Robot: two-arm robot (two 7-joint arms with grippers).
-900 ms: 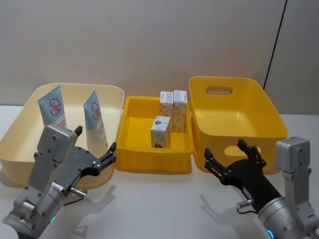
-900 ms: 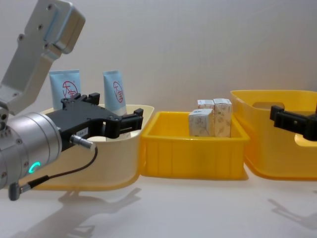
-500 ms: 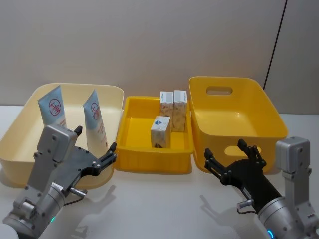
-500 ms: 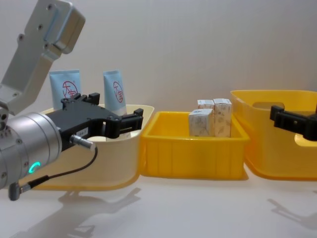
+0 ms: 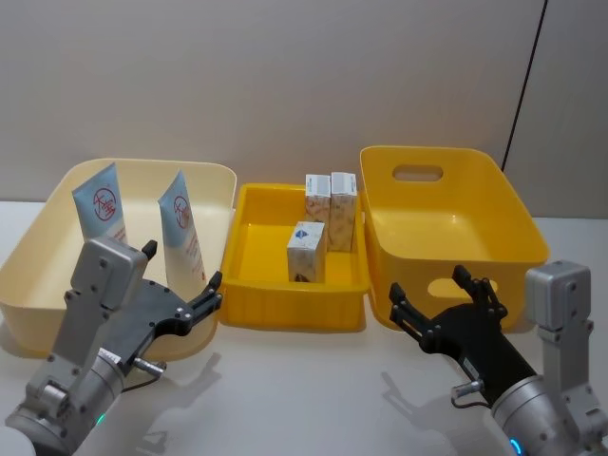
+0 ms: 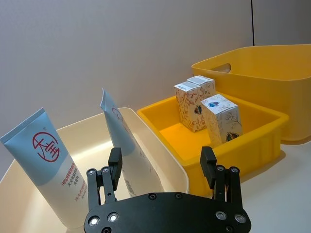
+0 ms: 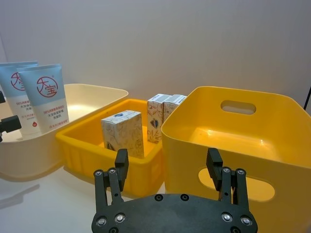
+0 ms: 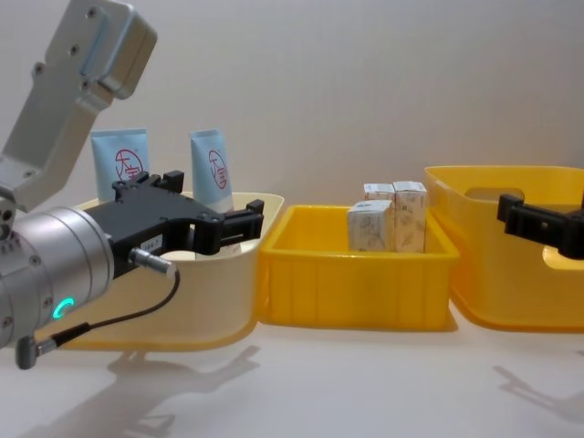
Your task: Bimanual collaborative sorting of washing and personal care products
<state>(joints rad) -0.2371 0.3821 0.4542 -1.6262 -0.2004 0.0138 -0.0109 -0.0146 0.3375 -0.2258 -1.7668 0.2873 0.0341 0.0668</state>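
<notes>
Far left, inside the cream bin [image 5: 142,164]: two tall squeeze tubes, blue on top and white below. Left tube [image 5: 100,211] and right tube [image 5: 180,228], both standing up and leaning back a little. Likely soft and light, easy to squash, maybe a bit slippery. Best to pinch gently across the flat middle, not at the thin top edge.

Just in front of that bin, by its right corner: left gripper [image 5: 182,266]. Fingers spread wide apart, holding nothing and touching nothing, pointed toward the right tube.

In the middle, in the low yellow tray [image 5: 290,318]: three small boxes, all upright. Front carton [image 5: 306,252] alone, back cartons [image 5: 330,204] side by side behind it. Likely light and stiff, but easy to dent and easy to tip over. Best to grip on two flat sides, about halfway up.

On the right: big yellow bin [image 5: 446,204] with handle holes. Just in front of it, low down: right gripper [image 5: 427,282]. Fingers wide apart too, gripping nothing and touching nothing.
</notes>
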